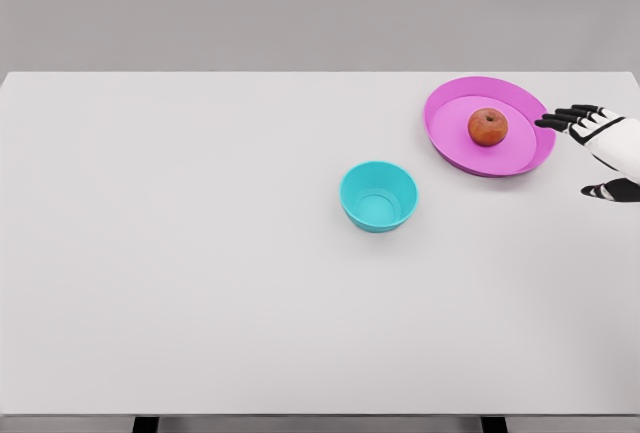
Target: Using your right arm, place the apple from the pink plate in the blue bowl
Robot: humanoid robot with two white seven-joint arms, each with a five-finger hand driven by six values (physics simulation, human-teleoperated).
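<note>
apple [487, 127] sits on the pink plate [450, 143], at about the plate's middle, stem dimple up. the plate lies near the far right corner of the worktop [180, 253], its right rim close to the worktop's right edge. the right robot hand [592, 133] comes in from the picture's right edge, fingers spread and relaxed, holding nothing; its dark fingertips [548, 123] hang just beside the plate's right rim, apart from the apple. the thumb [610, 191] shows lower down, also free.

the blue bowl [378, 196] stands upright near the worktop's middle, below and left of the plate, a bare strip of surface between them. it holds nothing that shows.

wide open room lies to the left and toward the near edge. no writing or label is readable on anything.

the worktop is smooth, pale grey-white, matte. behind it stands a plain grey wall [300, 3]. two dark leg tops [146, 424] show under the near edge.
</note>
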